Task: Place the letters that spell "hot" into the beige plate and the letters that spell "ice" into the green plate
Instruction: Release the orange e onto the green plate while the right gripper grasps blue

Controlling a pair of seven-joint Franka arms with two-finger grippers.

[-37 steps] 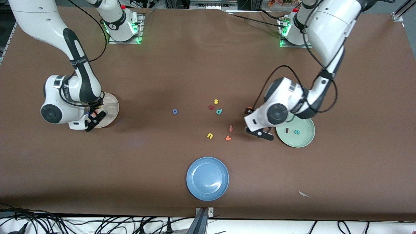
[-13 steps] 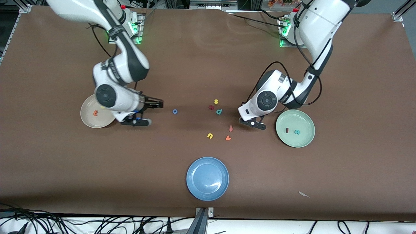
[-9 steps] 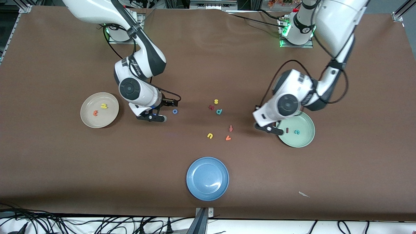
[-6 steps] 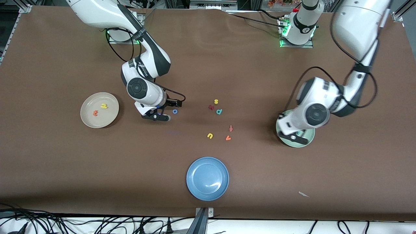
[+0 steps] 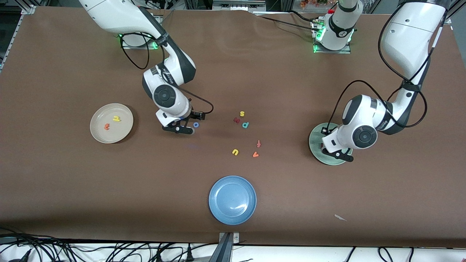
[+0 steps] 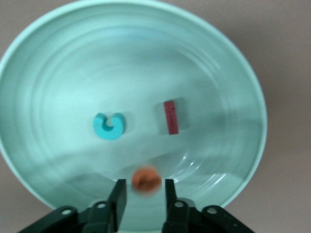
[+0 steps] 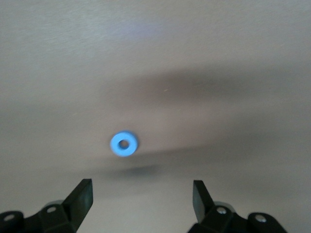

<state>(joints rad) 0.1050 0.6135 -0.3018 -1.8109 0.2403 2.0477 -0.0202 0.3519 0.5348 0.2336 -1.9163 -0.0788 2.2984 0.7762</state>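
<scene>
My left gripper (image 6: 143,187) hangs over the twelve o'clock part of the pale mint-green round plate (image 6: 58,58). Its jaws are released, and the small orange e (image 6: 146,180) is loose between them. The teal c (image 6: 109,126) and the dark red bar i (image 6: 170,117) lie in the plate. My right gripper (image 7: 143,194) is spread wide just beside the blue ring-shaped o (image 7: 123,144). The o lies on the brown table at three o'clock from the cream-beige round plate (image 5: 100,133), which holds the yellow h (image 5: 116,118) and the orange t (image 5: 106,126).

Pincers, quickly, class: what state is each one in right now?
Left pincer: open over the green plate, orange e loose between its fingers.
Right pincer: open, empty, above the blue o.
</scene>
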